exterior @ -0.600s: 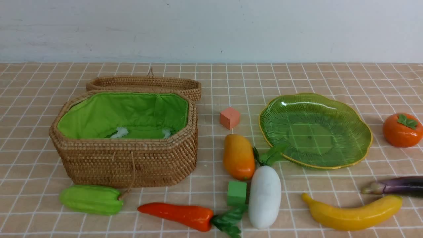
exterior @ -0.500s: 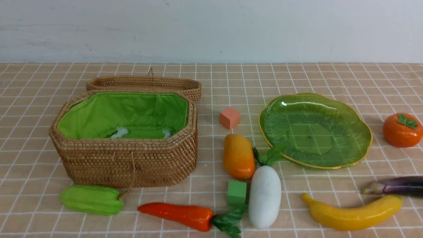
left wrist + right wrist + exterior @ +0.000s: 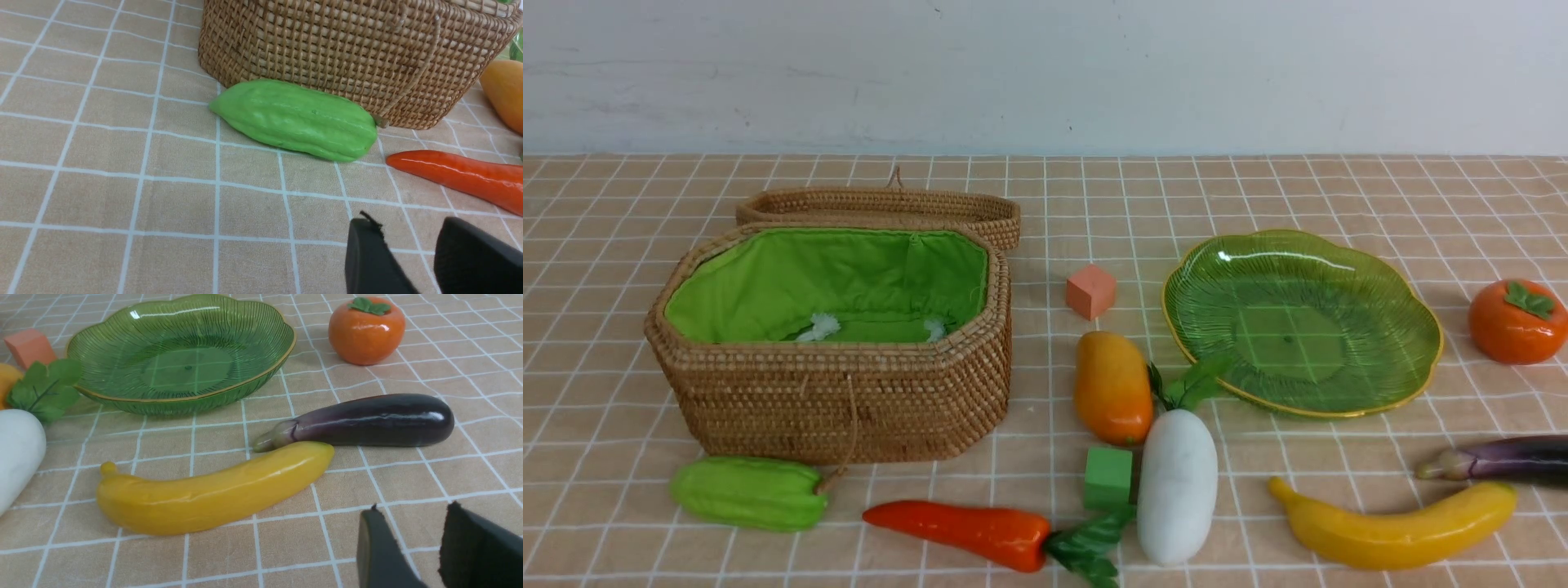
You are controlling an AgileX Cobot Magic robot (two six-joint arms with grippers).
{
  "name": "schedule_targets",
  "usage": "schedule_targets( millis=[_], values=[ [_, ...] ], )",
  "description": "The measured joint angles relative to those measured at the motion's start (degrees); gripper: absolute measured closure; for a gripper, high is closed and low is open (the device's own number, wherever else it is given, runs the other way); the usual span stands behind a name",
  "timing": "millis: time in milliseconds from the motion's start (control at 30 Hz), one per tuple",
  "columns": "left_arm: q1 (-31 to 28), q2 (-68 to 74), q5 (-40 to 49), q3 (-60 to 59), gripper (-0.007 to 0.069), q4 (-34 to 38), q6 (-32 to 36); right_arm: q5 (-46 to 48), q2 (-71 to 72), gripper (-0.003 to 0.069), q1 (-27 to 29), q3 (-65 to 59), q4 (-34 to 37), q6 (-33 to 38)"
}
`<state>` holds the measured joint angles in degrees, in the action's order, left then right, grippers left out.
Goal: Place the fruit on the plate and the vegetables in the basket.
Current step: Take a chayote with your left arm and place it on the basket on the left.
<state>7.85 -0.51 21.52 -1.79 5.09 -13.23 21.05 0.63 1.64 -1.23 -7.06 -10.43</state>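
Note:
The wicker basket (image 3: 837, 392) with green lining stands at the left, its lid behind it. The green plate (image 3: 1303, 322) lies bare at the right. Mango (image 3: 1112, 386), banana (image 3: 1396, 529) and persimmon (image 3: 1516, 321) rest on the cloth. So do the gourd (image 3: 749, 492), carrot (image 3: 964, 531), radish (image 3: 1176, 486) and eggplant (image 3: 1503, 459). My left gripper (image 3: 408, 228) hovers open and holds nothing, short of the gourd (image 3: 295, 118). My right gripper (image 3: 412, 516) is open with nothing in it, near the banana (image 3: 212, 492) and eggplant (image 3: 367, 420). Neither arm shows in the front view.
A salmon-pink cube (image 3: 1090, 291) sits between basket and plate. A green cube (image 3: 1108, 477) stands against the radish. The checked tablecloth (image 3: 1045, 196) runs back to a pale wall.

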Motion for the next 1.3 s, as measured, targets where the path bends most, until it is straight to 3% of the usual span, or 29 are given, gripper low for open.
schedule_targets(
  millis=[167, 300, 433, 600, 767, 800, 1033, 1133, 1300],
  values=[
    [0.0, 0.0, -3.03, 0.0, 0.0386, 1.53, -0.87, 0.0, 0.0, 0.0417, 0.0, 0.0, 0.0, 0.0],
    [0.0, 0.0, -10.85, 0.0, 0.0386, 9.49, -5.68, 0.0, 0.0, 0.0417, 0.0, 0.0, 0.0, 0.0],
    [0.0, 0.0, -24.04, 0.0, 0.0386, 20.49, -11.0, 0.0, 0.0, 0.0417, 0.0, 0.0, 0.0, 0.0],
    [0.0, 0.23, -27.42, 0.62, 0.0435, 24.35, -11.45, 0.0, 0.0, 0.0417, 0.0, 0.0, 0.0, 0.0],
    [0.0, 8.31, -18.1, 9.48, 0.0636, 22.38, -8.74, 0.0, 0.0, 0.0417, 0.0, 0.0, 0.0, 0.0],
    [0.0, 8.31, -18.1, 9.48, 0.0638, 22.38, -8.52, 0.0, 0.0, 0.0417, 0.0, 0.0, 0.0, 0.0],
    [0.0, 31.56, 10.57, 29.39, 0.0638, 16.26, 7.49, -1.28, 0.0, 0.0417, 0.0, -0.12, 0.8, -0.97],
    [0.0, 40.96, 22.55, 35.66, 0.0638, 15.87, 13.98, -6.09, 0.0, 0.0417, 0.0, -0.28, 7.61, -7.15],
    [0.0, 50.27, 26.94, 39.74, 0.0638, 16.88, 18.74, -15.68, 0.0, 0.0417, 0.0, -0.28, 17.71, -17.57]
  ],
)
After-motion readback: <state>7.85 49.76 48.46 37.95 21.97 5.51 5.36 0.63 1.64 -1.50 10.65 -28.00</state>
